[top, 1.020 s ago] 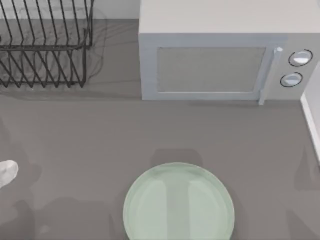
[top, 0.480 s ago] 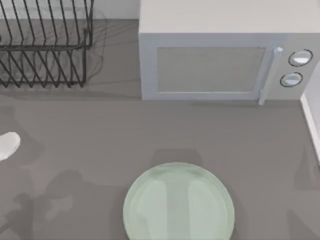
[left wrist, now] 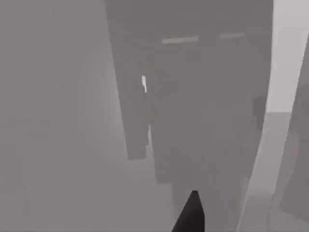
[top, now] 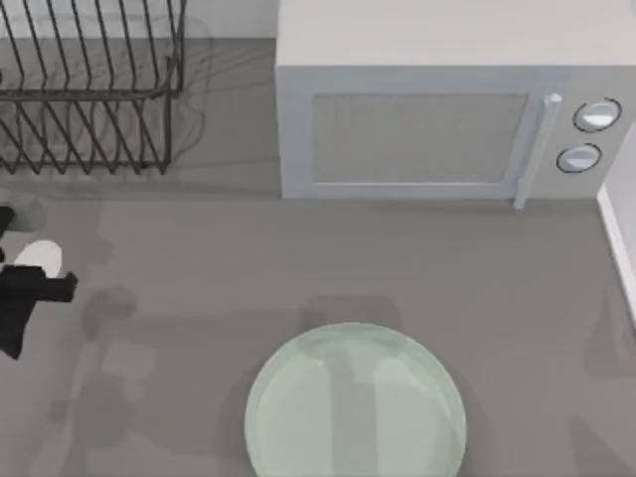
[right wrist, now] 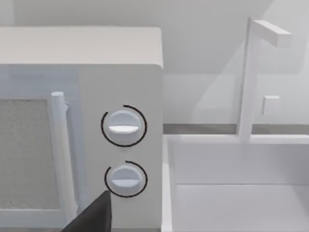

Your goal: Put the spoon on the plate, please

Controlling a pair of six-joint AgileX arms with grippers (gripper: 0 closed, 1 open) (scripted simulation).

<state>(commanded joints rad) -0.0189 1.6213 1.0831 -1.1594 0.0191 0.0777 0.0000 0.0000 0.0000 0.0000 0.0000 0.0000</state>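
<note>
Table's left edge: left gripper (top: 40, 283), seemingly gripping spoon (top: 38, 257).

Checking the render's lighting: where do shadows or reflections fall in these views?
Top view: soft arm shadows darken the table left of the plate, whose glossy surface carries pale streaks. Left wrist view: blocky shadows on grey. Right wrist view: evenly lit microwave.

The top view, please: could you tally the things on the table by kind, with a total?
Spoon: 1, white, at the left gripper by the table's left edge
Plate: 1, pale green
Microwave: 1
Wire rack: 1
Total: 4
</note>
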